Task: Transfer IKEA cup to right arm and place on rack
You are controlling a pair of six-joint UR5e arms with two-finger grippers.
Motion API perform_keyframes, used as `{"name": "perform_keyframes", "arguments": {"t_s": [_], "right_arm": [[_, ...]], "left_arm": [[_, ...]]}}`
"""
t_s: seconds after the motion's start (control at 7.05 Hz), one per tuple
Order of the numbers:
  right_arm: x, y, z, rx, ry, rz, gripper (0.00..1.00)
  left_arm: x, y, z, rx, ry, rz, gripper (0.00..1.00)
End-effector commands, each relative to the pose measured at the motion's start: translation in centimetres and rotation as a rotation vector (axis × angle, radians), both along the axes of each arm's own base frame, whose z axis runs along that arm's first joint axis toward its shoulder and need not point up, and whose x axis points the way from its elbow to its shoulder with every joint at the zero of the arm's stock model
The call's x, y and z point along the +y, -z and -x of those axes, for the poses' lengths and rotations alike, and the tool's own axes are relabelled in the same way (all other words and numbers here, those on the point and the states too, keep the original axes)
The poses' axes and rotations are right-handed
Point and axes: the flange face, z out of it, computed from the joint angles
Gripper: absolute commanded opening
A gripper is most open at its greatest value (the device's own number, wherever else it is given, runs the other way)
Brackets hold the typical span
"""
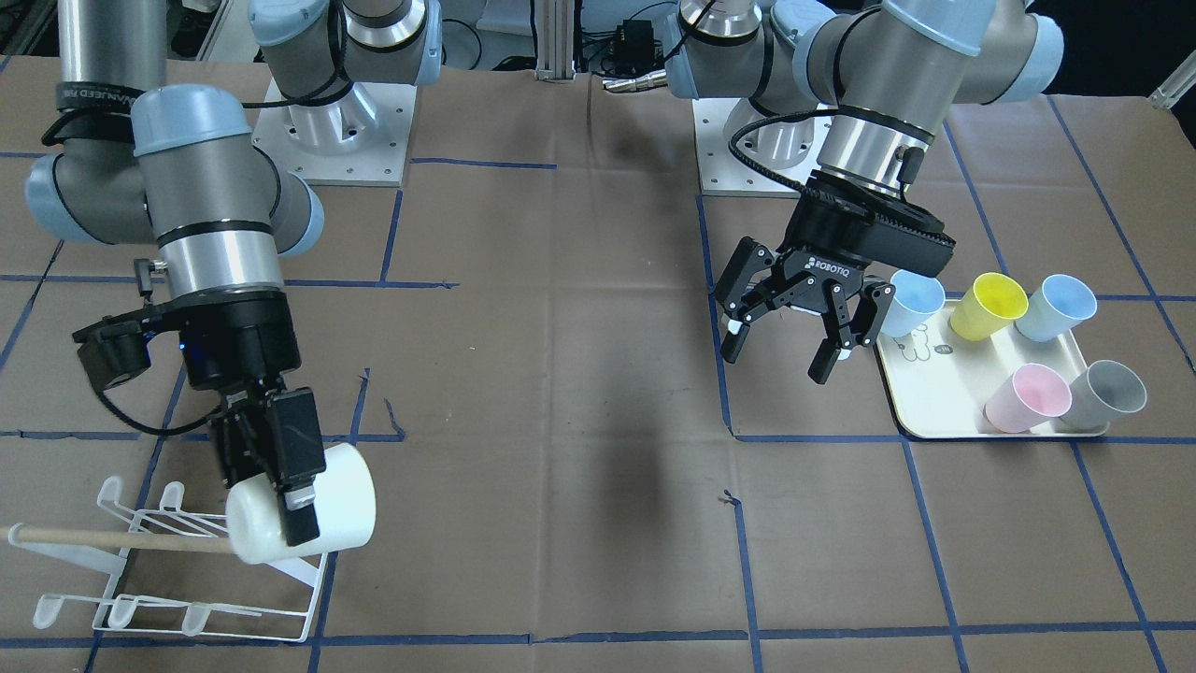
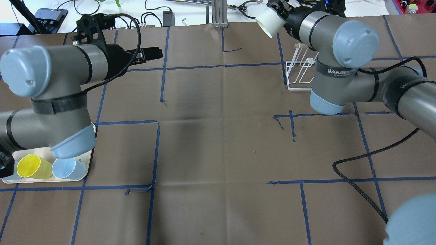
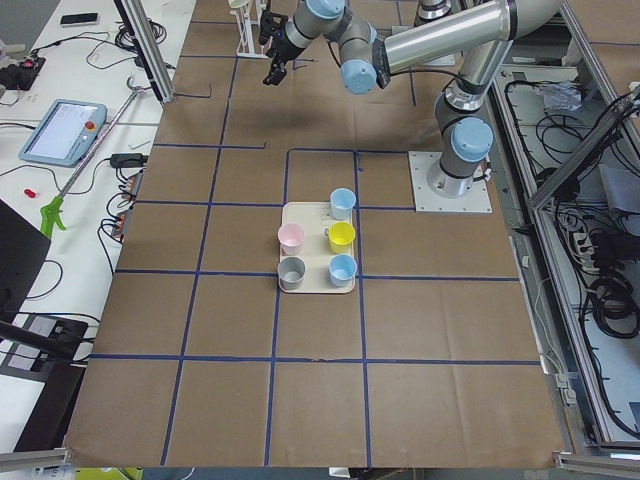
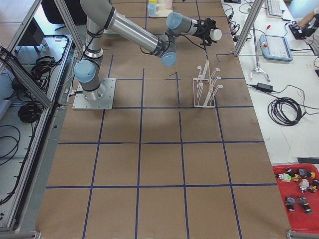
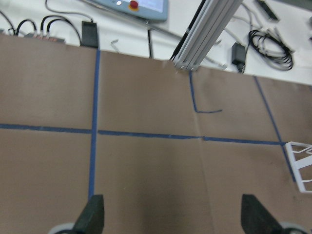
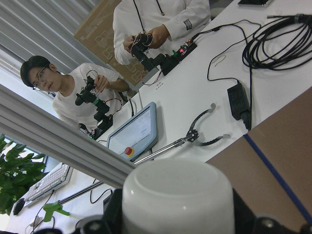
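Step in hand: placing. The hand-over looks done, since the right arm (image 1: 215,234) alone carries the cup.

- Right hand (image 1: 294,509): flat fingers clamped on the white IKEA cup (image 1: 346,491), one across its side wall. The cup is tipped over, nearly on its side.
- Cup position: far left of the bench (image 1: 561,374) in the front-facing view, over the right end of the rack (image 1: 173,575). The wooden rod (image 1: 103,538) runs in behind the cup there. Contact cannot be told from that view. The right side view shows the cup well clear of the rack, so it is judged to be in the air, on no prong yet.
- Left hand (image 1: 785,350): jaws wide, nothing between them. It hangs just beside the tray (image 1: 934,402), on the tray's left in the front-facing view. Its wrist view shows both fingertips far apart over bare bench.
- Tray holds five coloured cups (image 1: 989,307); these are not in play.

Next move, as a judgement: the wrist needs to roll so the cup's mouth faces down, then line up over one free upturned prong. The descent must stay clear of the rod. The fingers should part only once the cup sits on the prong. Risk: a tilted cup may catch the rod or the wire and slide off.
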Motion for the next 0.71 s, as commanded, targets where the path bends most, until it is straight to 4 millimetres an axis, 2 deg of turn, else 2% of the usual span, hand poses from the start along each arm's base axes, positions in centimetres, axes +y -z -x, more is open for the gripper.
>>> {"name": "perform_keyframes", "arguments": {"t_s": [0.0, 0.14, 0.28, 0.43, 0.57], "right_arm": [[-3.0, 1.1, 3.4, 0.277, 0.015, 0.129, 0.17], [-4.5, 2.0, 5.0, 0.37, -0.002, 0.146, 0.17], [-5.3, 2.0, 6.6, 0.459, -0.014, 0.159, 0.17], [-5.8, 3.0, 6.9, 0.524, -0.041, 0.156, 0.17], [-6.2, 4.9, 7.5, 0.572, -0.036, 0.132, 0.18]], "left_arm": [[1.3, -3.7, 0.8, -0.134, -0.001, -0.349, 1.0], [2.8, -5.0, 0.6, -0.152, 0.004, -0.481, 1.0], [4.4, -6.3, 0.2, -0.2, 0.009, -0.553, 1.0], [5.9, -6.8, 0.1, -0.205, 0.01, -0.556, 1.0], [6.7, -6.9, -0.5, -0.204, 0.001, -0.559, 1.0]]}}
